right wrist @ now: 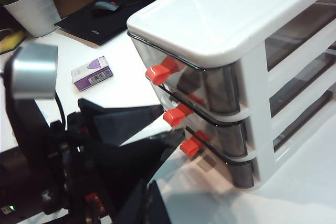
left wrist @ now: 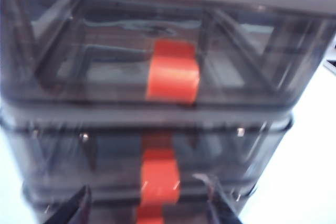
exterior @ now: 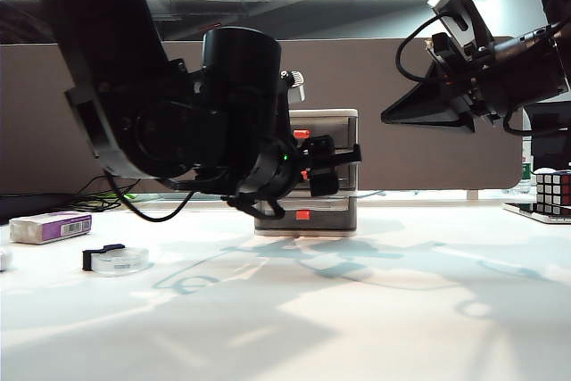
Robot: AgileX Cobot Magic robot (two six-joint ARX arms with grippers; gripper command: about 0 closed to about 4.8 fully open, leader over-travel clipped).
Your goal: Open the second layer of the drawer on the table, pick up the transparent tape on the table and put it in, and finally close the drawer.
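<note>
Drawers of smoky translucent grey, three in all and each with a small red handle, are stacked in a small white-framed cabinet (exterior: 308,171) that stands on the plain white surface (exterior: 357,310). All three are seen pushed in flush, and nothing can be made out inside them through the tinted fronts. The middle drawer (right wrist: 207,121) is faced by the left claw (left wrist: 149,203), whose two dark fingers are held apart on either side of the middle red handle (left wrist: 160,174) without touching it; nothing is gripped. In the exterior view this claw is placed directly in front of the cabinet.

The small flat clear roll of tape (exterior: 120,260), with a black cutter piece at one side, lies on the surface well to the left of the cabinet. A white-and-purple rectangular box (exterior: 49,227) is seen further left and behind it.

The right claw (exterior: 428,109) is held high above the surface, to the right of the cabinet; it carries nothing, and its jaws are shut. A multicoloured puzzle cube (exterior: 553,189) rests at the far right edge.
</note>
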